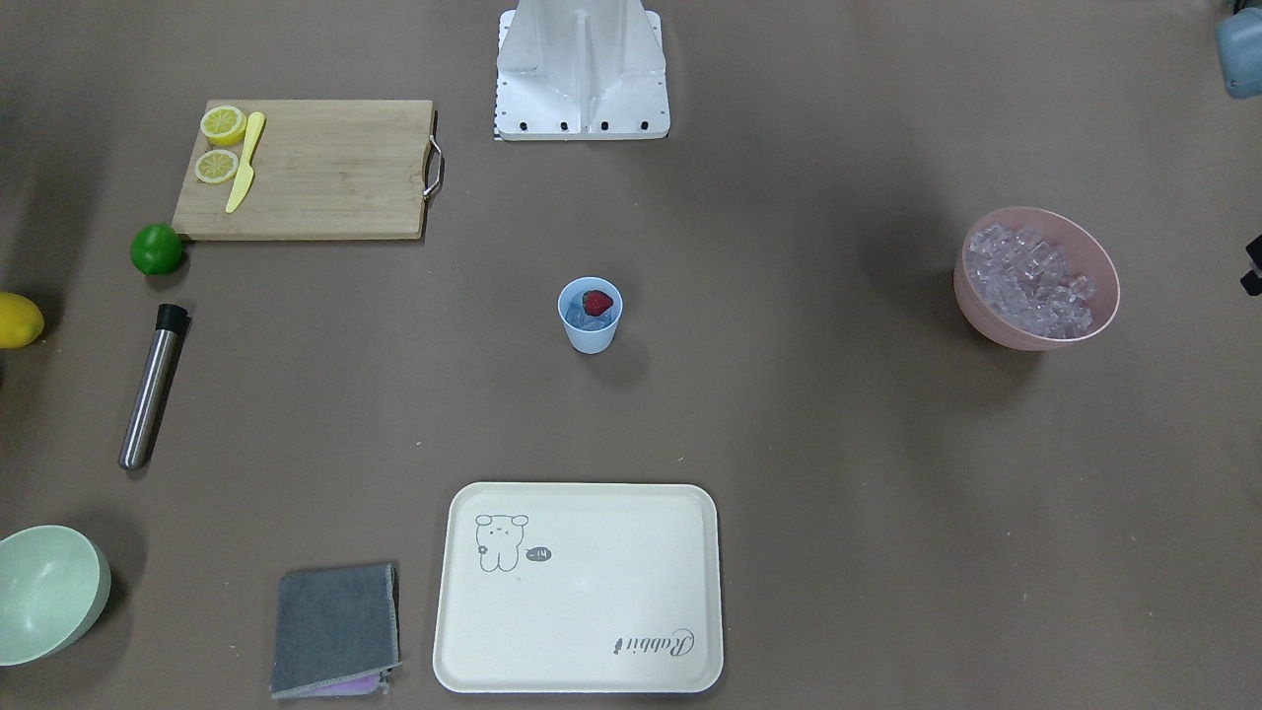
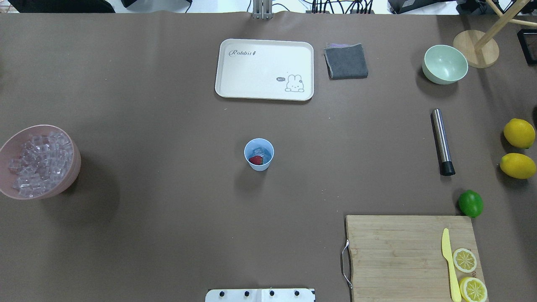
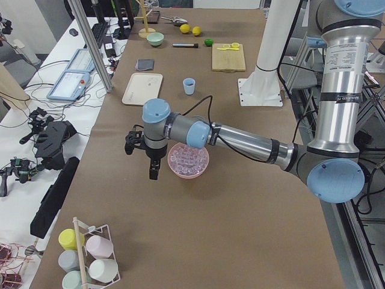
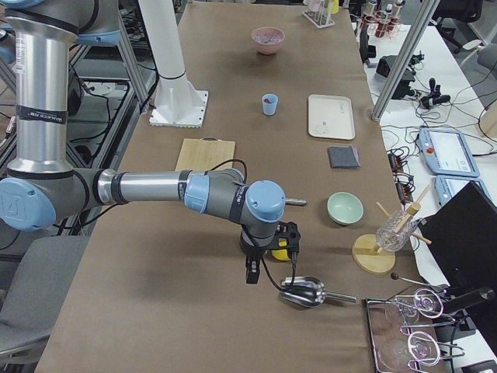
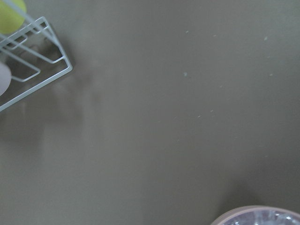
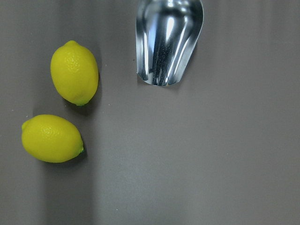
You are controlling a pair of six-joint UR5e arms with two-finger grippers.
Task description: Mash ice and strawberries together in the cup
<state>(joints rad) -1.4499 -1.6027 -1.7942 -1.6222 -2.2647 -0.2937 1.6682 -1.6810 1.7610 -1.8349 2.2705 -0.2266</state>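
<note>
The light blue cup (image 1: 590,330) stands at the table's middle, also in the overhead view (image 2: 259,165). In it lie the red strawberry (image 1: 596,302) and a few clear ice cubes (image 2: 260,151). More ice (image 1: 1030,276) fills the pink bowl (image 2: 76,167). My left gripper (image 3: 153,171) hangs over the table beside that bowl, far from the cup. My right gripper (image 4: 251,272) hangs near two lemons (image 6: 74,72) and a metal scoop (image 6: 168,42), far from the cup. Both are open.
A steel muddler with a black end (image 2: 441,140) lies on my right. Nearby are a lime (image 2: 470,203), a cutting board (image 2: 398,256) with lemon slices and a yellow knife, a pale green bowl (image 2: 444,63), a grey cloth (image 2: 346,61) and a cream tray (image 2: 264,69).
</note>
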